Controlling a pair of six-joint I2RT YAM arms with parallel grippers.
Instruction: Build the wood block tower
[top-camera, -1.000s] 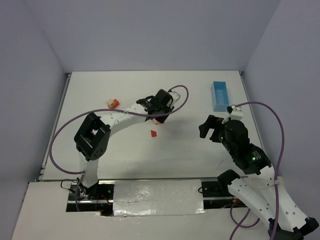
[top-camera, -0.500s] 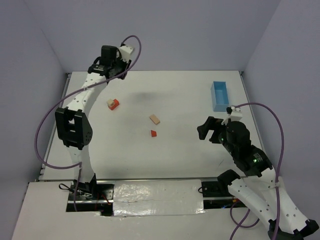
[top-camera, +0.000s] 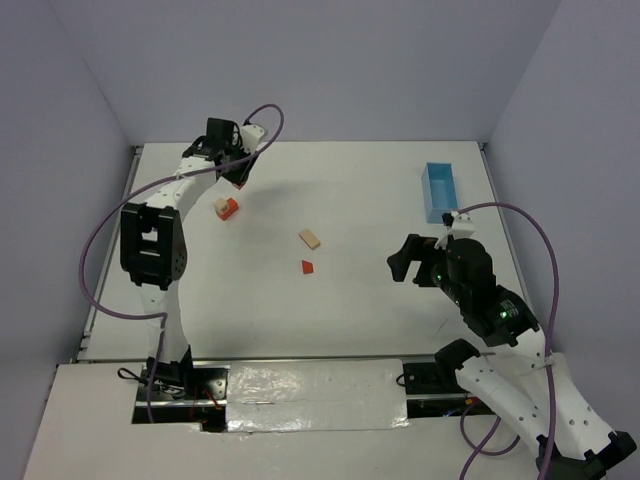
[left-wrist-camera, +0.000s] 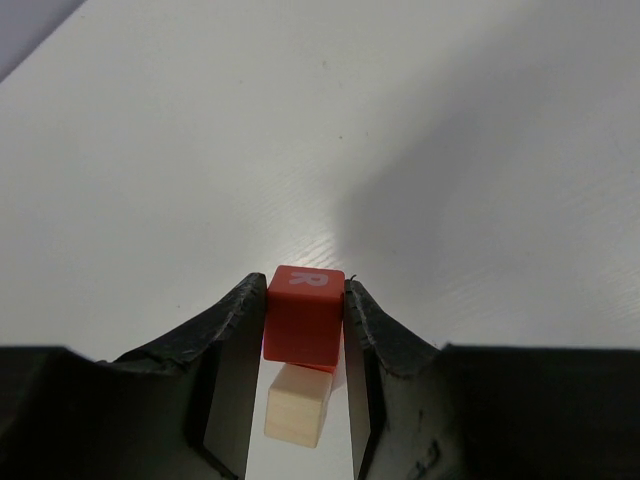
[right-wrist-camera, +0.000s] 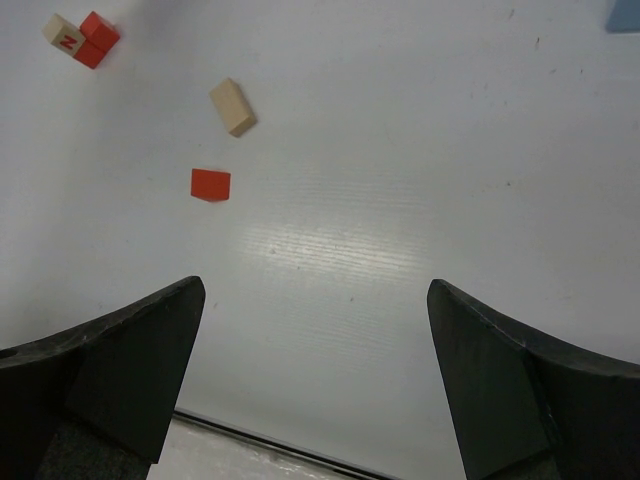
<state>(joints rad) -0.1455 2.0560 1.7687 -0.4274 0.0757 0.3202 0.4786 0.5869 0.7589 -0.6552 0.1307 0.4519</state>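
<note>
My left gripper (left-wrist-camera: 305, 287) is shut on a red-orange cube (left-wrist-camera: 303, 318) marked R, held off the table at the far left. Below it, a tan cube (left-wrist-camera: 297, 402) shows through the gap between the fingers. In the top view the left gripper (top-camera: 236, 172) hangs just behind a tan and red-orange pair of cubes (top-camera: 226, 207). A tan slab (top-camera: 309, 238) and a red wedge (top-camera: 307, 267) lie mid-table. The right wrist view shows the pair of cubes (right-wrist-camera: 80, 38), the slab (right-wrist-camera: 232, 106) and the wedge (right-wrist-camera: 210, 184). My right gripper (right-wrist-camera: 315, 292) is open and empty, hovering right of centre (top-camera: 404, 262).
A light blue box (top-camera: 438, 192) stands at the back right, near the table's right edge. The left arm's purple cable (top-camera: 100, 250) loops along the left side. The table's near edge (right-wrist-camera: 250, 440) runs some way in front of the right gripper.
The left arm swung from mid-table to the far left corner with the red-orange cube, uncovering the tan slab, then came down behind the pair of cubes. The right gripper edged slightly left.
</note>
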